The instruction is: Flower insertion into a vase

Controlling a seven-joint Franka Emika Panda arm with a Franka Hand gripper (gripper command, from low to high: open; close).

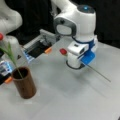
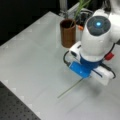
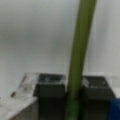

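My hand (image 3: 73, 100) is clamped on a green stem (image 3: 80, 50); in the wrist view the stem runs between the two dark fingers (image 3: 50, 92) and up out the top of the frame. In a front view the hand (image 1: 75, 65) sits right of centre, with the stem (image 1: 98, 72) sticking out toward lower right, nearly level over the desk (image 1: 70, 100), and a red bud (image 1: 63, 51) showing on the hand's left side. So the long axis lies close to flat, not upright.

The vase (image 1: 24, 85) stands at lower left in that view, well apart from the hand, mouth up. It already holds one green leafy stalk (image 1: 11, 56). In a front view the vase (image 2: 68, 32) is at top centre and the hand is below and right of it, with the stem (image 2: 71, 88) trailing to the lower left, away from the vase. The held flower is not in the vase yet.
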